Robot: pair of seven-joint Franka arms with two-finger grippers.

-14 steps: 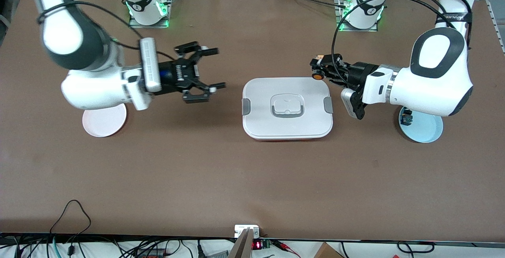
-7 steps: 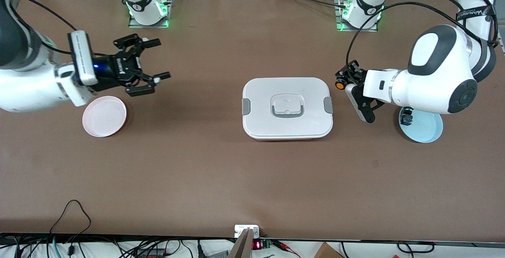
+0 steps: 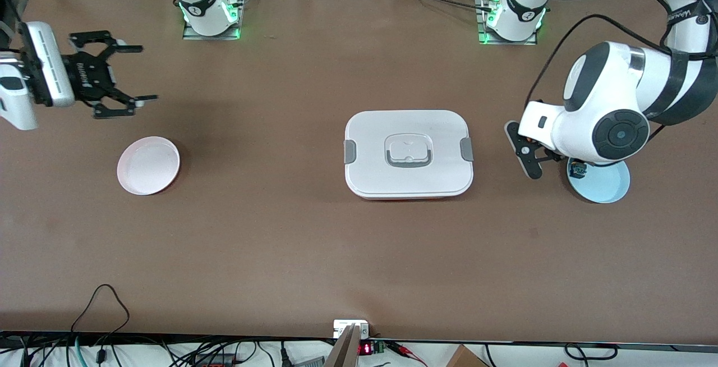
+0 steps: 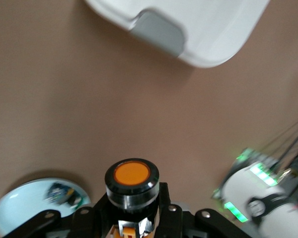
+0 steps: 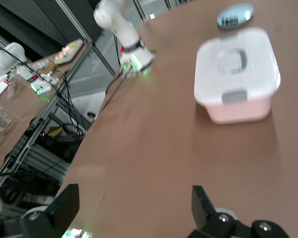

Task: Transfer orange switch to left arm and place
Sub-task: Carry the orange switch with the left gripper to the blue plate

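Observation:
In the left wrist view the orange switch [image 4: 132, 173], a black cylinder with an orange cap, stands upright with my left gripper [image 4: 132, 199] shut on its body. In the front view the switch and these fingers are hidden under the left arm's wrist [image 3: 552, 128], which hangs over the table between the box [image 3: 408, 154] and a light blue plate [image 3: 604, 186]. The white box with grey clasps also shows as the box's corner [image 4: 198, 29] and as the whole box [image 5: 237, 74]. My right gripper [image 3: 147, 73] is open and holds nothing, over the table at the right arm's end; its fingers [image 5: 65, 201] stand wide apart.
A pink plate [image 3: 148, 165] lies toward the right arm's end of the table. The light blue plate [image 4: 20, 210] carries a small dark blue-green component [image 3: 578, 171], also seen as the component [image 4: 62, 194]. The arm bases [image 3: 208, 10] stand along the table's back edge.
The right arm has swung away from the box to its own end of the table, gripper still open. The left arm has drawn back from the box toward the blue plate, switch still held.

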